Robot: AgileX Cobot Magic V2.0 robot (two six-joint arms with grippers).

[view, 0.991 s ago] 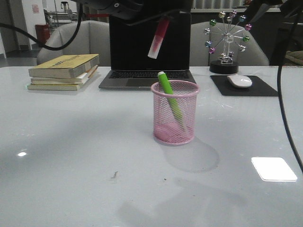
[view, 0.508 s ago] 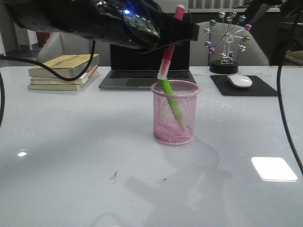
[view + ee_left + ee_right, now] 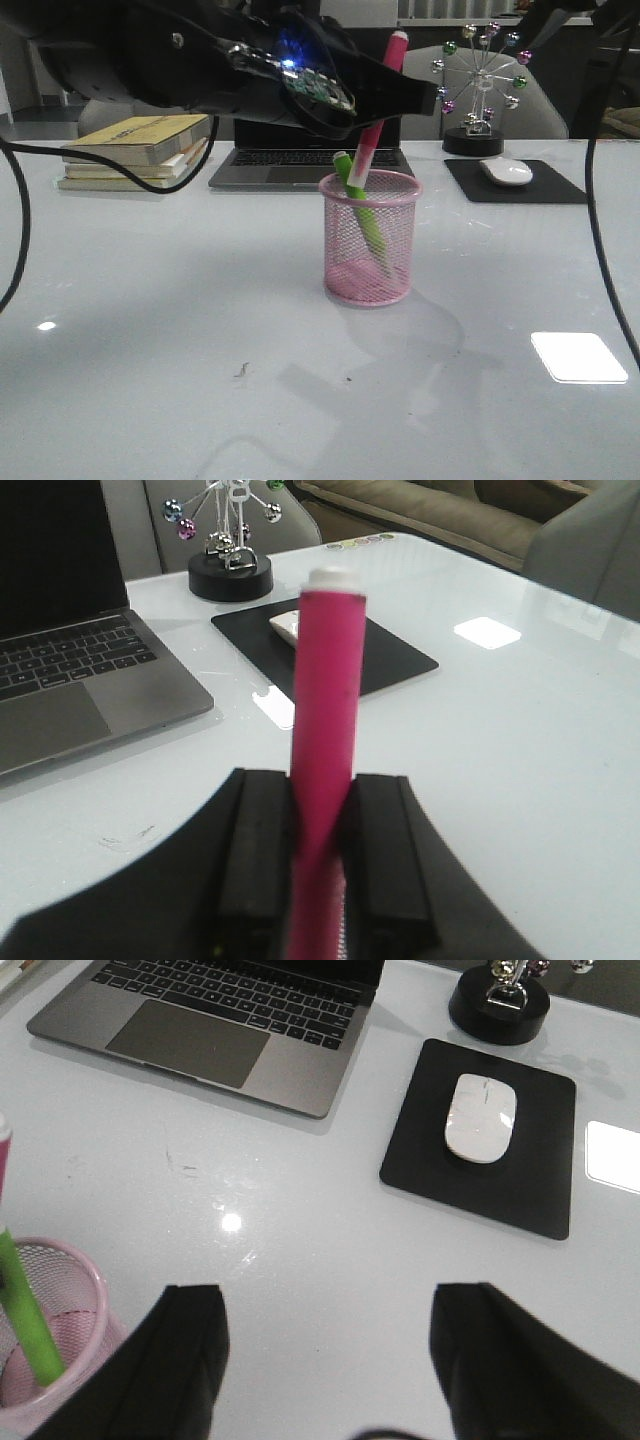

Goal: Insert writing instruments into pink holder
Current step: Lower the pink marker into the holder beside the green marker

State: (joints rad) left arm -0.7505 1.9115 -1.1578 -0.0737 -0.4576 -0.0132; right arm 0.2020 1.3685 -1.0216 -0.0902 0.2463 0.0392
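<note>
Your left hand (image 3: 322,870) clamps the pink marker (image 3: 376,108), tilted with its lower end dipping into the pink holder (image 3: 369,238); your right hand (image 3: 325,1345) is spread open.

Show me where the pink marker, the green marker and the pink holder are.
pink marker (image 3: 383,88), front view, on the bright pink upper barrel.
green marker (image 3: 364,212), front view, on the green barrel seen through the mesh.
pink holder (image 3: 398,262), front view, on the right side of the mesh wall.
</note>
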